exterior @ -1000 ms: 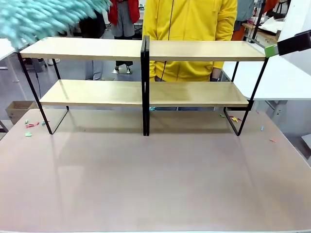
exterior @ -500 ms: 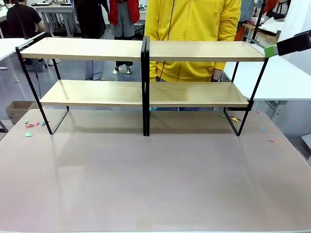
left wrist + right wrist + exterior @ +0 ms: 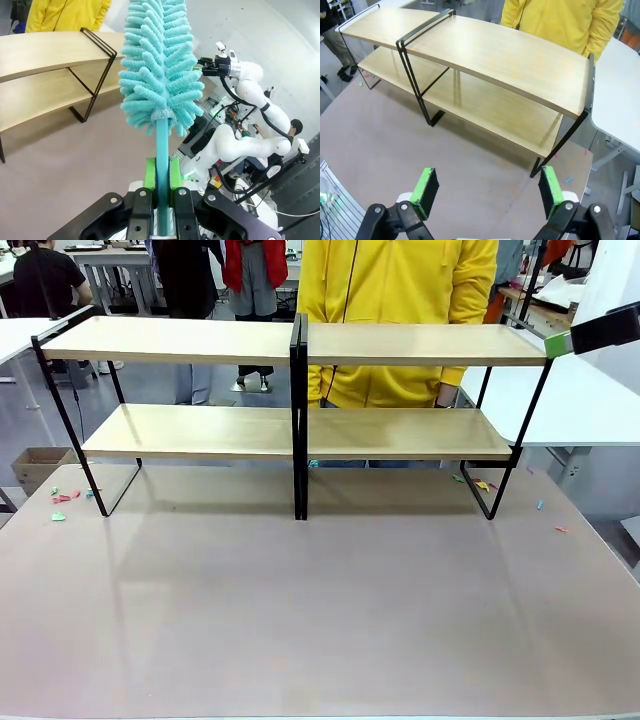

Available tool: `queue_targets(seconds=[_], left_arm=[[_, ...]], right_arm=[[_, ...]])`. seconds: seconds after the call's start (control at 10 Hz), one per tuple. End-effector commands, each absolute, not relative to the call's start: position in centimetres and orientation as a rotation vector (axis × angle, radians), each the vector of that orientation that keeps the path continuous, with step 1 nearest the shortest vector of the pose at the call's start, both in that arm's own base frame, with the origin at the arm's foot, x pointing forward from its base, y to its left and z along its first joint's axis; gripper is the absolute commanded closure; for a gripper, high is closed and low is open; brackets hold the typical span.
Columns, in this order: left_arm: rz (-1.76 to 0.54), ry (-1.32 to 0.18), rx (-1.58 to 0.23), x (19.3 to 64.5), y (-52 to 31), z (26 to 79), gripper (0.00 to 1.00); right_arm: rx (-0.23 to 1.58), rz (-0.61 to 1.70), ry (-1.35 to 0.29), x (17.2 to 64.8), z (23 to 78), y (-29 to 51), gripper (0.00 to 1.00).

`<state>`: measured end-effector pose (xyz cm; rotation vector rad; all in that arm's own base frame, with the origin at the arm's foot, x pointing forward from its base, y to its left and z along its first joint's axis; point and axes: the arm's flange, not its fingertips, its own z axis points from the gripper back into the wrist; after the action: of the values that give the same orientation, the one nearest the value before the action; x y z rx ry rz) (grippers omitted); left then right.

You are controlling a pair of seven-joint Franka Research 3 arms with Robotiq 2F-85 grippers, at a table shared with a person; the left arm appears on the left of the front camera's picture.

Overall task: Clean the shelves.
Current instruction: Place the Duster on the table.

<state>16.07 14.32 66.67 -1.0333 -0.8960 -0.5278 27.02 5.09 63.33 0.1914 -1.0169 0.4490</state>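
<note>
Small coloured scraps (image 3: 62, 498) lie at the tabletop's (image 3: 320, 620) left edge, just outside the rack's left foot. The shelves (image 3: 290, 390) stand along the far edge of the tabletop, two long wooden boards on a black frame with a central upright, both boards bare. A person in a yellow top (image 3: 395, 300) stands right behind them. More scraps (image 3: 480, 484) sit near the right foot. At the top right, the right gripper's (image 3: 487, 192) green pad and black finger reach in beside the upper board's end; in its wrist view the jaws stand wide apart over the tabletop. The left gripper (image 3: 162, 180) is clamped on the stem of a teal microfibre duster (image 3: 160, 65), its head upright.
</note>
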Motion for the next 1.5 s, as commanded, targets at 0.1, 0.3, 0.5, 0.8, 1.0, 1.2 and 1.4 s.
queue_targets(seconds=[0.1, 0.3, 0.5, 0.8, 1.0, 1.2, 1.4], left_arm=[[-0.547, -0.918, -1.042, 16.2, 14.6, 66.8, 0.88], [-0.547, -0.918, -1.042, 16.2, 14.6, 66.8, 0.88], [-0.715, -0.515, -1.091, 19.5, 13.2, 68.1, 0.88], [-0.892, 0.389, -1.126, 25.4, 9.3, 60.6, 0.88], [-0.773, 0.510, -1.136, 28.5, 6.3, 54.4, 0.88], [-0.654, 0.487, -1.095, 32.8, 4.7, 49.3, 0.88], [-0.519, 0.424, -1.149, 37.5, 4.9, 43.8, 0.88]], right_arm=[[0.194, 0.446, -1.017, 27.0, 63.3, 5.1, 0.00], [0.194, 0.446, -1.017, 27.0, 63.3, 5.1, 0.00], [0.191, 0.449, -1.017, 27.0, 63.3, 5.1, 0.00], [0.923, 0.242, -0.388, 26.5, 51.4, 4.6, 0.00], [1.009, 0.047, -0.089, 26.7, 42.8, 4.9, 0.00], [1.174, -0.161, 0.063, 27.2, 36.7, 2.7, 0.00], [1.033, 0.175, -0.266, 33.9, 46.4, 2.9, 0.00]])
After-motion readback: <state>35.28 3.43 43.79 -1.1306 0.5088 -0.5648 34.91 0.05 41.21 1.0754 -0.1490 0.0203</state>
